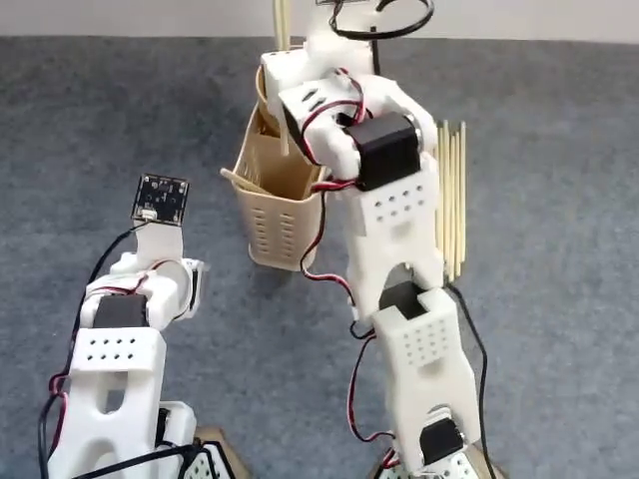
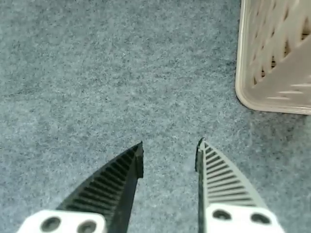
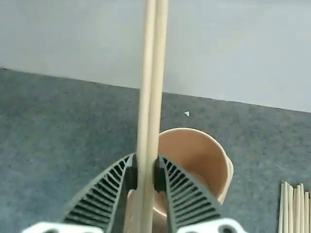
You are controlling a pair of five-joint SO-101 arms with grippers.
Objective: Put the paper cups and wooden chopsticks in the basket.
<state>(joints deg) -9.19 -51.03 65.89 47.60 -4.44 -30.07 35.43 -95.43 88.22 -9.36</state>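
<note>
Right wrist view tells most of it: the right gripper [image 3: 146,167] is clamped tight on a pair of pale wooden chopsticks [image 3: 151,73], two sticks side by side and touching, running up and down across the gripper's fingers. High view puts that arm over the beige slotted plastic basket [image 1: 275,225], with the sticks poking up past its far rim, so I'd call the long axis near upright, maybe leaning a bit. A tan paper cup [image 3: 199,158] sits just below the fingers and looks to be in the basket. I reckon this is the drop step: get the lower ends over the opening, lower, let go. More loose chopsticks [image 1: 454,200] lie on the grey desk [image 1: 120,100] beside the basket, long axis pointing away from the robot. Left gripper [image 2: 170,145] hangs half open over the desk, near the basket's corner.
</note>
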